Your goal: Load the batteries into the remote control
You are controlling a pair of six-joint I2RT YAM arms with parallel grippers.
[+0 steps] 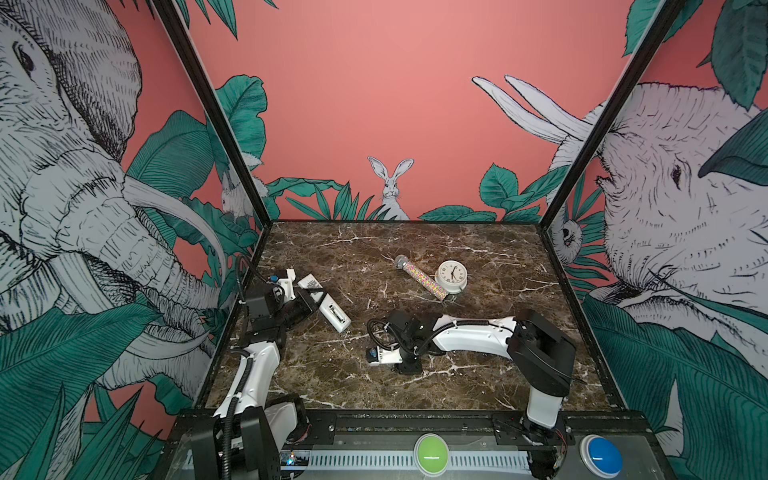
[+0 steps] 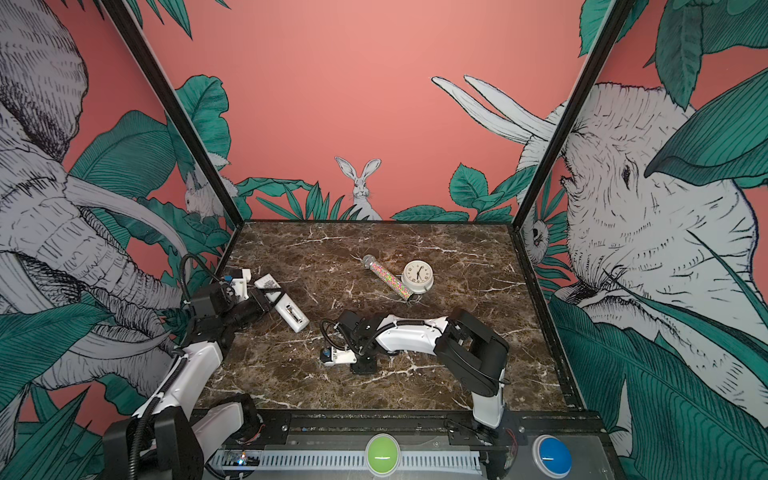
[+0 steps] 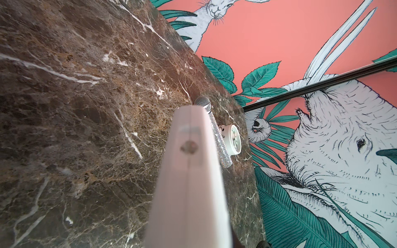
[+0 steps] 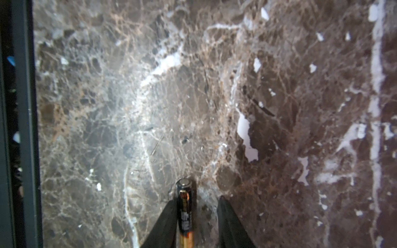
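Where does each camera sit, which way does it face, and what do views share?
Top views: high over the table's near edge, facing down toward the back wall; left arm and right arm show.
Left wrist: on the left arm, looking along the remote in the left pincer toward tube and clock.
Right wrist: on the right arm, facing the table close up; open right pincer and battery show.
Shared: remote, tube and clock, in top and left wrist views.

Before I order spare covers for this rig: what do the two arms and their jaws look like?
Both the left arm and right arm have glossy white link shells between boxy black joints. Black corrugated cable hoses loop along each. Near each wrist sits a white camera mount with a small blue part. The right jaws, in the wrist view, are black, tapering fingers.
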